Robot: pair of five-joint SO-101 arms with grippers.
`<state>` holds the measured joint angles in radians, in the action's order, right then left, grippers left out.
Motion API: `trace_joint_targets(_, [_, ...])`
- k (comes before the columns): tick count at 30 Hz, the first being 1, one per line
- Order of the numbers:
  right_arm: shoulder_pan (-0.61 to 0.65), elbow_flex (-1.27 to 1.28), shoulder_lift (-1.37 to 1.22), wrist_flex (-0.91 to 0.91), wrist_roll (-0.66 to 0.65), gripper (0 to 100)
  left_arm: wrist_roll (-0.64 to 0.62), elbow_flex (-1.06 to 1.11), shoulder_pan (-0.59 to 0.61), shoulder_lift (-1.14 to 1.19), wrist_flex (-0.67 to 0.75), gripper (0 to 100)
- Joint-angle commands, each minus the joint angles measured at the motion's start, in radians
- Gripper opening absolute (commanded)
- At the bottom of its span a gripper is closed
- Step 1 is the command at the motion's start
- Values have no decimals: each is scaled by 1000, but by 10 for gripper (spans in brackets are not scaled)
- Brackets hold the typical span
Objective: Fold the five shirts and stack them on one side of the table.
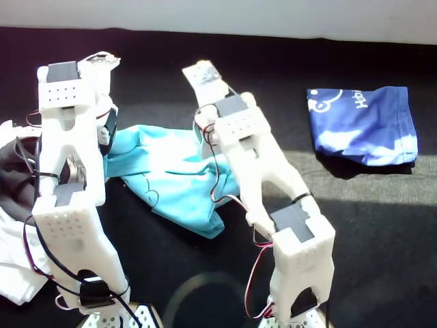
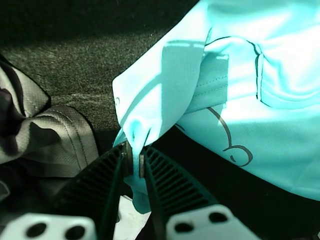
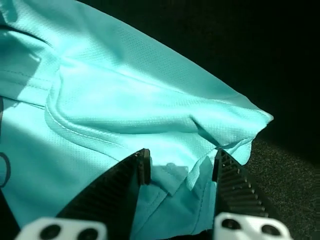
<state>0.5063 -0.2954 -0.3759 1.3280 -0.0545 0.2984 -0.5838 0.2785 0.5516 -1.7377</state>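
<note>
Between the two arms on the table (image 1: 382, 225), the teal shirt (image 1: 174, 181) lies crumpled, not yet folded. My left gripper (image 2: 134, 162) is pinched tight on one edge of it, which I judge anchors that corner for spreading. My right gripper (image 3: 180, 165) stands apart, astride a hem fold without biting. One blue shirt (image 1: 362, 123) sits folded at the far right, likely the stack's start. A heap (image 1: 17, 273) of others lies beside the left arm.

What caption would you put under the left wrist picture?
Left gripper pinching an edge of the turquoise shirt, with grey cloth lying beside it.
</note>
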Motion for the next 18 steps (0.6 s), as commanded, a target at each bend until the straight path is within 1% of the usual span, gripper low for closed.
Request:
trace_joint_targets(1, [19,-114,2,50,-2,207,-2,-2,8,-7,6,9])
trace_joint_targets(5, [48,-58,1,31,-2,207,-2,-4,8,-7,6,9])
trace_joint_targets(10, [70,65,1,-42,0,207,-2,-4,8,-7,6,9])
trace_joint_targets(18, [-2,166,-1,-113,-2,208,-2,-4,8,-7,6,9])
